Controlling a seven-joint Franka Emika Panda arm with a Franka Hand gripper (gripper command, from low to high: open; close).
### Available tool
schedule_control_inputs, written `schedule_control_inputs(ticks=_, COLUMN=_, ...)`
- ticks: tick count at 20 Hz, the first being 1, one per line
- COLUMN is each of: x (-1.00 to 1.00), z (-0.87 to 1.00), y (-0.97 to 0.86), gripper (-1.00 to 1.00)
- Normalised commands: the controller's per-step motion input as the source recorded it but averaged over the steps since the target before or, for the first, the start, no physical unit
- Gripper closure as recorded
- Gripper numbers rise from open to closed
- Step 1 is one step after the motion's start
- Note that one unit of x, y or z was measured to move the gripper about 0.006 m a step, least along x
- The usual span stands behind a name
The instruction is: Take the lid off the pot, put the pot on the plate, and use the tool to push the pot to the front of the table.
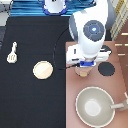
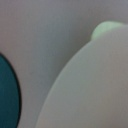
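Gripper (image 1: 85, 64) low over small pink-beige pot (image 1: 83, 71) on pinkish-brown stove top (image 1: 75, 82), right of centre in exterior view; gripping the lid. Pale-pink lid (image 2: 90, 85) fills wrist view, held just above pot. Lid likely light, rigid, smooth; central knob best hold. Cream plate (image 1: 43, 69) and cream-white spatula (image 1: 12, 53) well apart, left, on black table (image 1: 35, 105).

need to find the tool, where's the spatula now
The spatula lies on the black table at the exterior view's left, beside the plate; the gripper is over the stove.

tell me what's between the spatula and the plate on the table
Nothing: in the exterior view only bare black table separates the spatula from the plate. The gripper sits over the stove, just above the pot.
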Motion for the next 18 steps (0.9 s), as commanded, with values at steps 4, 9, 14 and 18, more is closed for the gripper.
schedule_control_inputs(ticks=4, x=-0.92, z=0.60, y=-0.11, gripper=1.00)
schedule_control_inputs(ticks=9, x=-0.99, z=0.10, y=-0.13, gripper=1.00)
schedule_control_inputs(ticks=14, x=-1.00, z=0.00, y=-0.17, gripper=1.00)
schedule_control_inputs(ticks=18, x=-1.00, z=-0.06, y=-0.16, gripper=1.00)
